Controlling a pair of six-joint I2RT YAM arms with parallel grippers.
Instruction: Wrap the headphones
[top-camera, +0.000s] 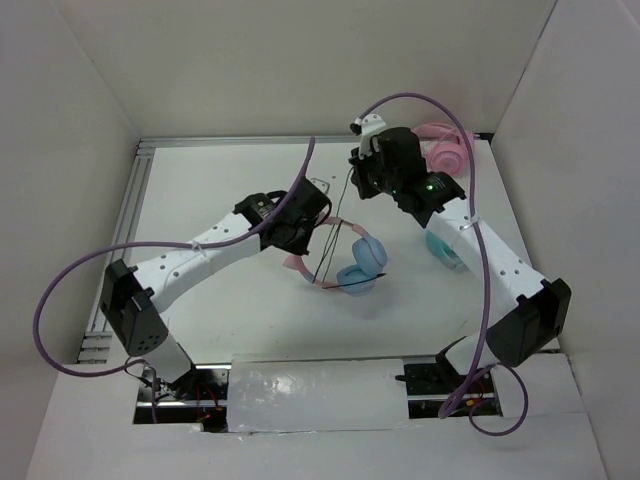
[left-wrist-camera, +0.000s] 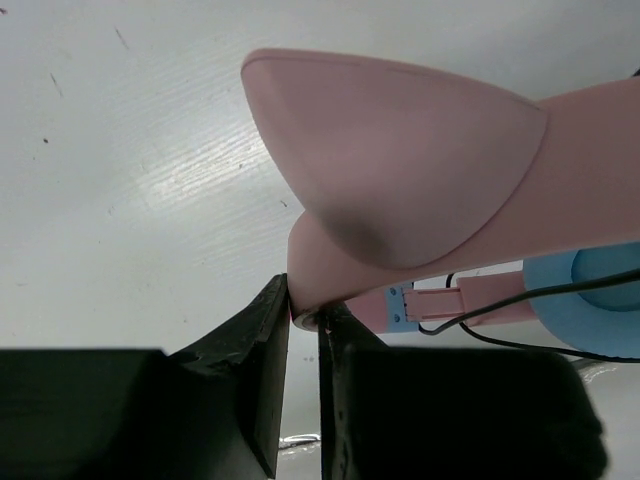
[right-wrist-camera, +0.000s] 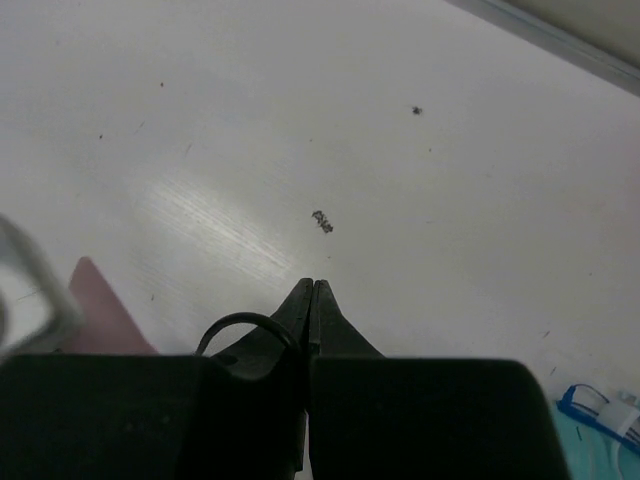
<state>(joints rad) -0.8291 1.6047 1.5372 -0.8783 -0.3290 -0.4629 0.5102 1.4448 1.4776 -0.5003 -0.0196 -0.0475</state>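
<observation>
Centrally above the white surface (top-camera: 215, 185) hang the headphones (top-camera: 322, 281), long axis running from the left tool (left-wrist-camera: 305, 312), clamped on the pink headband (left-wrist-camera: 400, 160), rightward to the blue earcups (top-camera: 364, 256). The right tool (right-wrist-camera: 312, 287) is pinched shut on the thin black cable (right-wrist-camera: 240, 320).

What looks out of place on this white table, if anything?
Nothing spilled or broken. The thin black cable of the pink cat-ear headphones with light blue earcups runs, partly wound around the headband, up to the right gripper, shut on it; the left gripper clamps the headband.

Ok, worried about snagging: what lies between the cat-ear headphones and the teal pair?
Only bare table between the headphones and the teal pair, seen in the top view.
</observation>
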